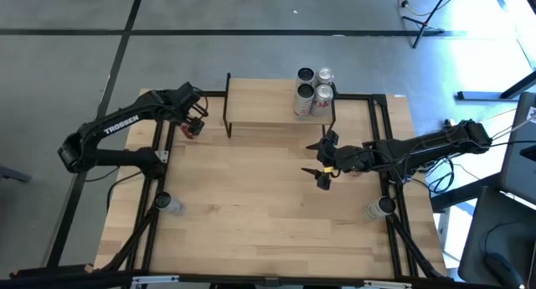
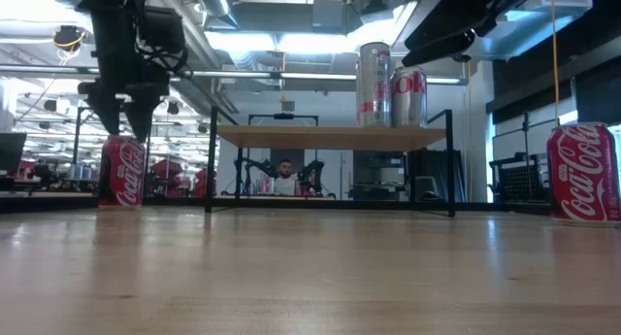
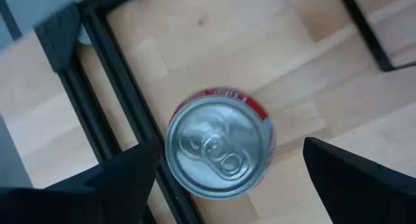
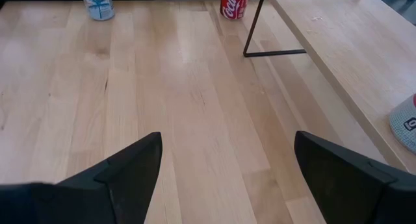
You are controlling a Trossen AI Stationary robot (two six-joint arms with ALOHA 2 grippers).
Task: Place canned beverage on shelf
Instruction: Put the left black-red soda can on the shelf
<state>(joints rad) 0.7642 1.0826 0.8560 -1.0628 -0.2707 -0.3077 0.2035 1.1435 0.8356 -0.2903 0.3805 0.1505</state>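
The right gripper (image 4: 224,178) hangs above the bare wooden table (image 4: 162,107), its two dark fingers (image 4: 130,169) spread wide. Beyond stands a red Coca-Cola can (image 4: 234,3) near the black leg (image 4: 255,26) of the shelf (image 4: 331,62), with a pale, blue-marked can (image 4: 97,4) well apart.

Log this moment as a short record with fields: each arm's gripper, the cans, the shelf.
left gripper: jaws open, directly above a red cola can standing near the table's left rear edge, not gripping it
right gripper: jaws open, empty, over the table in front of the shelf's right end
shelf: at the table's rear, carrying cans at its right end
other red cola can: upright at the low view's right edge
progress: left-side can not yet lifted
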